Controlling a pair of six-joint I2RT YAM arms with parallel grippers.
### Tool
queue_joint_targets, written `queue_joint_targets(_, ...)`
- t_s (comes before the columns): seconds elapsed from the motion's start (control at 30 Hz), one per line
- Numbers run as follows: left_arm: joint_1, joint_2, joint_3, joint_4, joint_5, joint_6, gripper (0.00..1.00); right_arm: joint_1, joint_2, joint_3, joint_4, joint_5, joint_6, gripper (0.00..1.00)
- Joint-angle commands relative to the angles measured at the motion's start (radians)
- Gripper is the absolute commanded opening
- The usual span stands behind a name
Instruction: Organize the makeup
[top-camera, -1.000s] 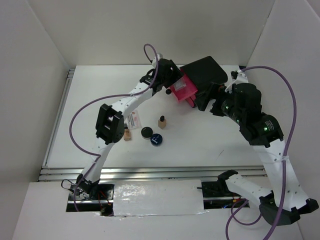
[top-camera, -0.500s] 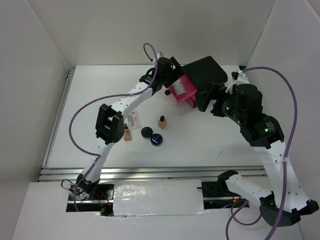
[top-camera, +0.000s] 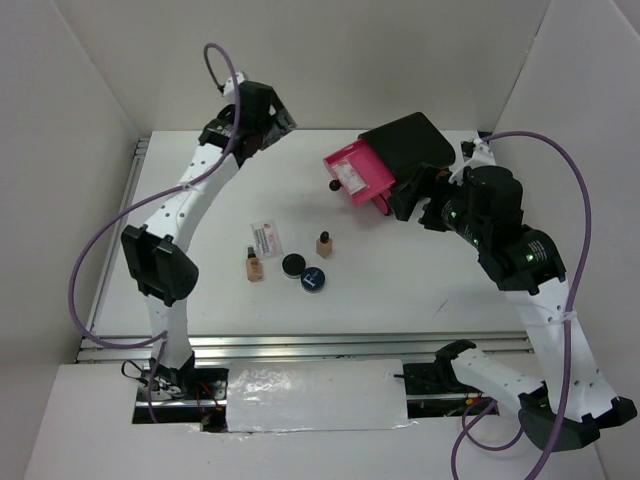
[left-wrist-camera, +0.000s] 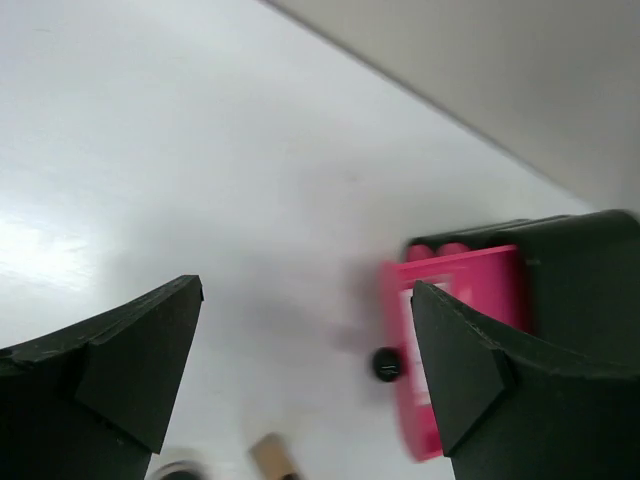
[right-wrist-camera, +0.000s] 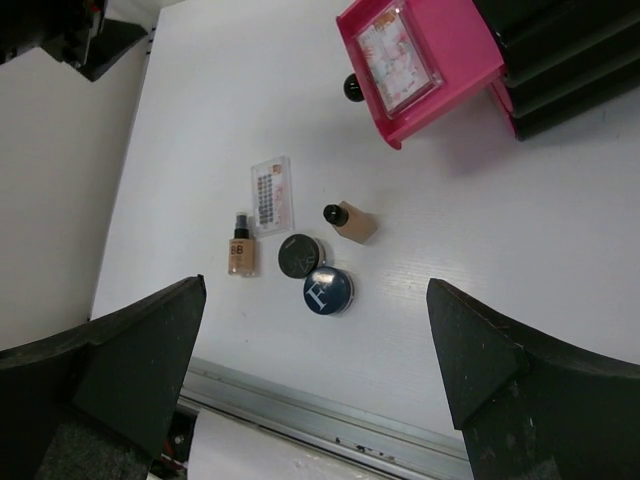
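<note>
Now left tool (left-wrist-camera: 305, 300) and right tool (right-wrist-camera: 315, 290) gape empty; pinkish sachet (right-wrist-camera: 398, 45) lies flat in pink drawer (right-wrist-camera: 457, 55).

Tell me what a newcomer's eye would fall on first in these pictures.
First the bright pink plastic drawer, pulled out of the black box at the back right of the white table, with a flat pinkish-white sachet inside. Next the cluster mid-table: a second sachet, two tan bottles with black caps, a black round compact and a dark-blue one.
</note>
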Motion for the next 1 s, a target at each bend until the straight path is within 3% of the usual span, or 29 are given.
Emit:
queue_joint_targets(0.0,-0.002,-0.007,-0.08,-0.194,-0.066,0.127,0.99,-0.003,0.014,0.009,0.062,-0.056,0.006,1.0)
queue_joint_targets(0.23,0.033,0.055,-0.308,-0.125,0.084,0.168,0.99,0.0,0.042,-0.004,0.109,-0.131,0.036,1.0)
queue_joint_targets(0.57,0.084,0.125,-0.281,-0.177,0.104,0.213,0.99,0.001,0.032,-0.038,0.129,-0.15,0.061,1.0)
queue_joint_targets(0.8,0.096,0.095,-0.407,-0.14,0.155,0.201,0.99,0.0,0.034,-0.021,0.112,-0.124,0.059,1.0)
queue_joint_targets(0.97,0.096,0.113,-0.415,-0.111,0.184,0.21,0.99,0.001,0.049,-0.014,0.116,-0.139,0.061,1.0)
